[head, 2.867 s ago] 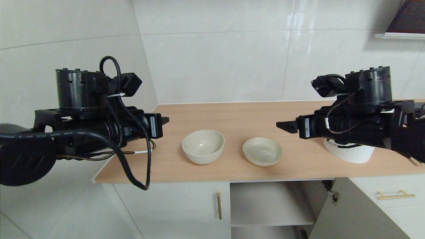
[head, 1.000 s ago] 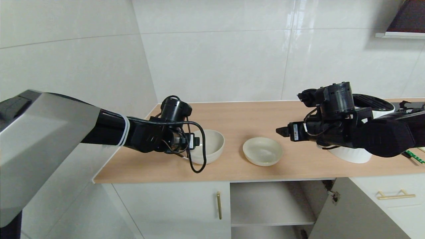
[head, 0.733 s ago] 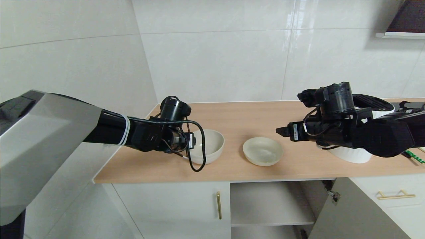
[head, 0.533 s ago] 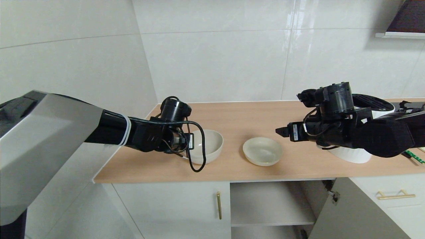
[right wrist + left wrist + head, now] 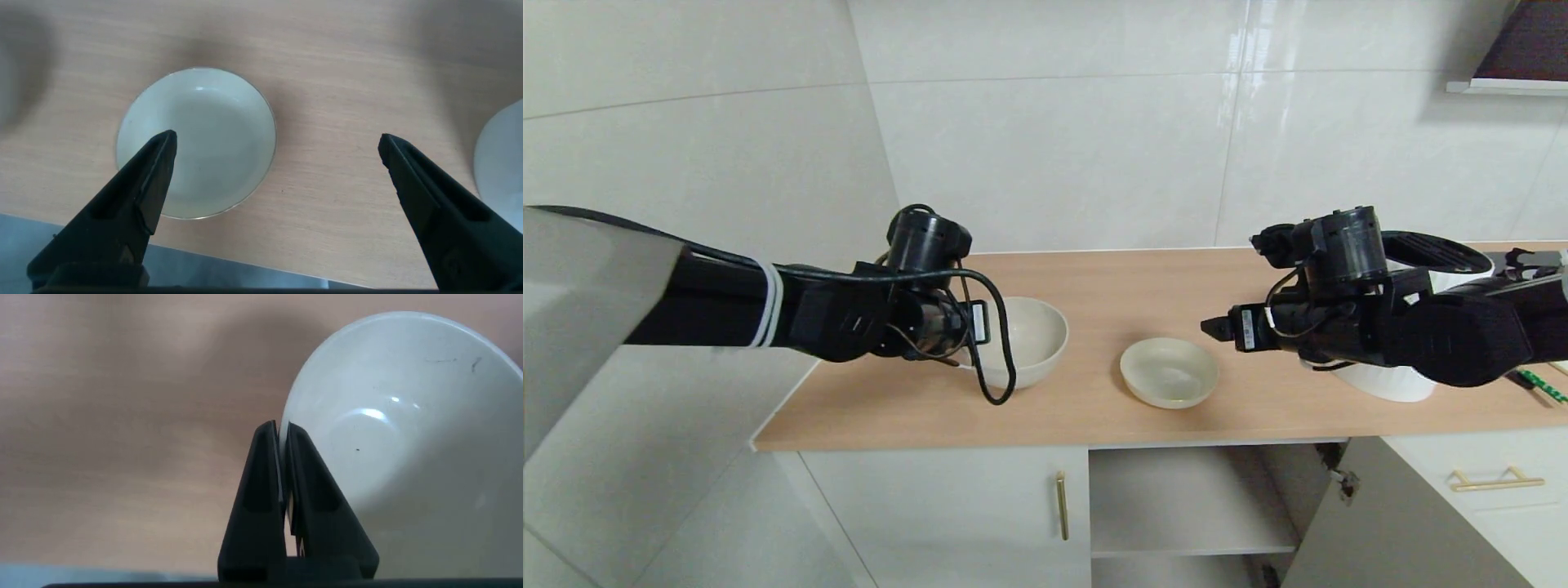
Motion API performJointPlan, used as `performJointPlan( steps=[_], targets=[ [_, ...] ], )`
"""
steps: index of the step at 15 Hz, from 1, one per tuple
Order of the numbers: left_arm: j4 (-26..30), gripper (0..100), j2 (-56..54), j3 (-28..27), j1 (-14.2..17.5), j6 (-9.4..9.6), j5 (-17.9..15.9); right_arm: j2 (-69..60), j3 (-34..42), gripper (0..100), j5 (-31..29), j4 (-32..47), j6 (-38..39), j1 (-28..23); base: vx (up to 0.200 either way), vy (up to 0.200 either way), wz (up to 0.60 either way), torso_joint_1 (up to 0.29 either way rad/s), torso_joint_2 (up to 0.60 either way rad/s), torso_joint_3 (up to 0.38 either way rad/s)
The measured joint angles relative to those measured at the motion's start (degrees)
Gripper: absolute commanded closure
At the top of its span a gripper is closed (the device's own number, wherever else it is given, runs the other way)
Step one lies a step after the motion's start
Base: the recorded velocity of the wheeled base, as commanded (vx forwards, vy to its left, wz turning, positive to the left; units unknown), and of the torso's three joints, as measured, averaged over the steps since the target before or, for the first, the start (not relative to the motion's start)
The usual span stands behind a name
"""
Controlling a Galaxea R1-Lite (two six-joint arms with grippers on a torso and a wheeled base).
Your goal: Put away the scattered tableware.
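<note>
A deep cream bowl is at the left of the wooden counter, slightly raised. My left gripper is shut on its near-left rim; the left wrist view has the two fingers pinched together over the rim of the deep bowl. A shallow cream bowl rests on the counter to its right. My right gripper hangs just right of and above it, open. In the right wrist view the shallow bowl lies between the spread fingers of the right gripper, nearer one of them.
A white ribbed container stands at the right behind my right arm, with a dark lid-like part above it. Below the counter a cabinet compartment stands open, its door swung out. A shut door with a gold handle is to its left.
My left gripper reached the deep bowl's rim, shut on it, and has now risen a little and drawn left with the bowl. The right arm has barely moved.
</note>
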Motion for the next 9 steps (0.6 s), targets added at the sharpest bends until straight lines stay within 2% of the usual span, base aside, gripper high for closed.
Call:
performJointPlan(
  steps=[3,9],
  targets=[
    [-0.16,100,-7.05,2.56,-0.29,-0.4,-1.72,3.06,-0.61,0,-2.06,3.89,0.79,0.02,0.0,0.0,0.0,0.0,0.0,0.0],
    [-0.22,100,-12.75,4.06,-0.46,-0.35,-2.18,9.81,-2.26,0,-1.62,3.72,3.12,-0.41,0.0,0.0,0.0,0.0,0.0,0.0]
  ],
)
